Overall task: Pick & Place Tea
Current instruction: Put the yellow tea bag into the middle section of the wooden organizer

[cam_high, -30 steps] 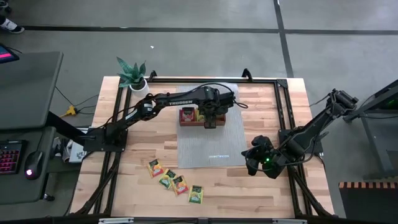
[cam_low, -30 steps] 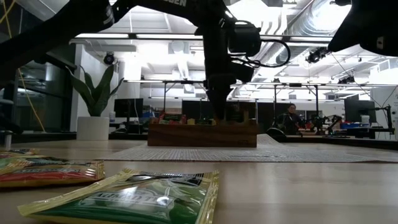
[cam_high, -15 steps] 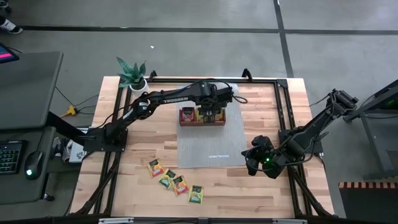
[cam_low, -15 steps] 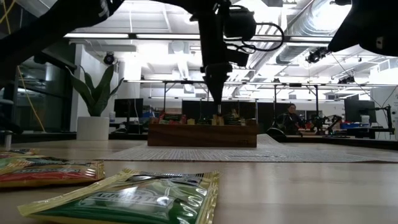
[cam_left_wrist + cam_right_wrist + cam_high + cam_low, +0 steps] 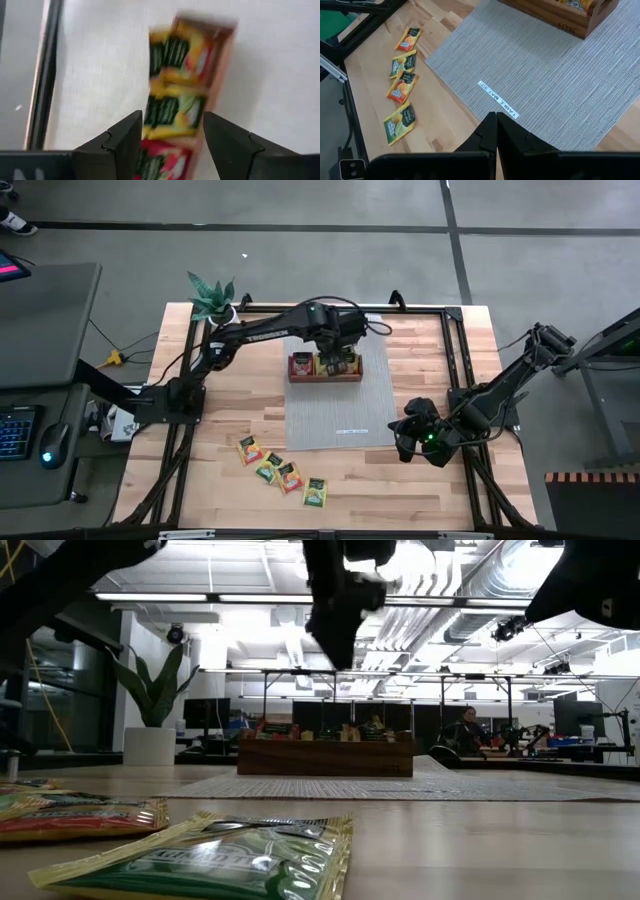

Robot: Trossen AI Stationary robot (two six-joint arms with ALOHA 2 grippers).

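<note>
**Tea packets split between the wooden tray and the near table**

Tea packets stand packed in the wooden tray, red ones toward the left compartment and yellow and green ones in the middle and right. The tray sits on the far part of a grey woven mat laid across the wooden table. In the left wrist view the tray shows blurred, with yellow and green packets above a red one, seen between that arm's two dark fingers.

Four more packets lie loose on the bare table near its front edge, left of the mat, in a slanting row: an orange-red one, a yellow-green one, another red-orange one and a green-yellow one. The right wrist view shows the same row, each packet flat and close to its neighbour.

The left gripper hangs above the tray's far edge, its fingers spread apart with nothing between them. In the low view it shows as a dark shape well above the tray.

The right gripper waits raised at the mat's right front corner, its fingers pressed together and holding nothing.

A potted plant stands at the table's far left corner.
</note>
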